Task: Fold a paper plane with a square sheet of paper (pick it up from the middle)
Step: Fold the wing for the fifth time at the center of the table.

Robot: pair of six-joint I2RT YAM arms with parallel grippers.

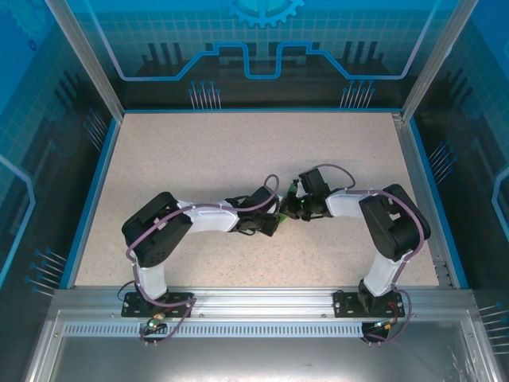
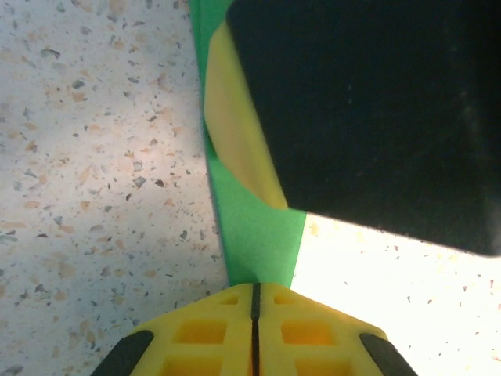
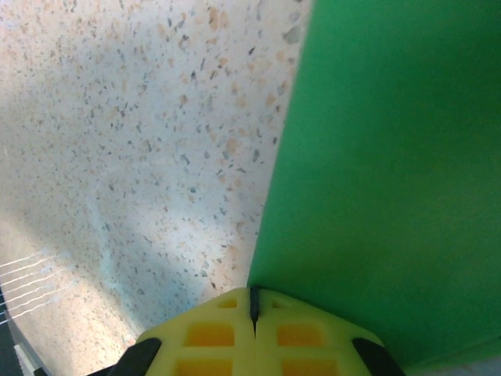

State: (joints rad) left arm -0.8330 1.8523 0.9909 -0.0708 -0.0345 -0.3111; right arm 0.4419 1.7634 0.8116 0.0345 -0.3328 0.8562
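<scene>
The yellow fingers of the left tool (image 2: 256, 291) are seen pressed together, with a narrow, folded end of the square sheet of paper (image 2: 262, 243) pinched in their seam. The right tool (image 3: 253, 294) is likewise closed, on the edge of a broad green face. The sheet is found just right of the middle of the table (image 1: 199, 159). A fold is judged to be in hand, the plane not yet formed. Next, the flap would need to be laid squarely and its crease pressed, without the thin paper being torn.
</scene>
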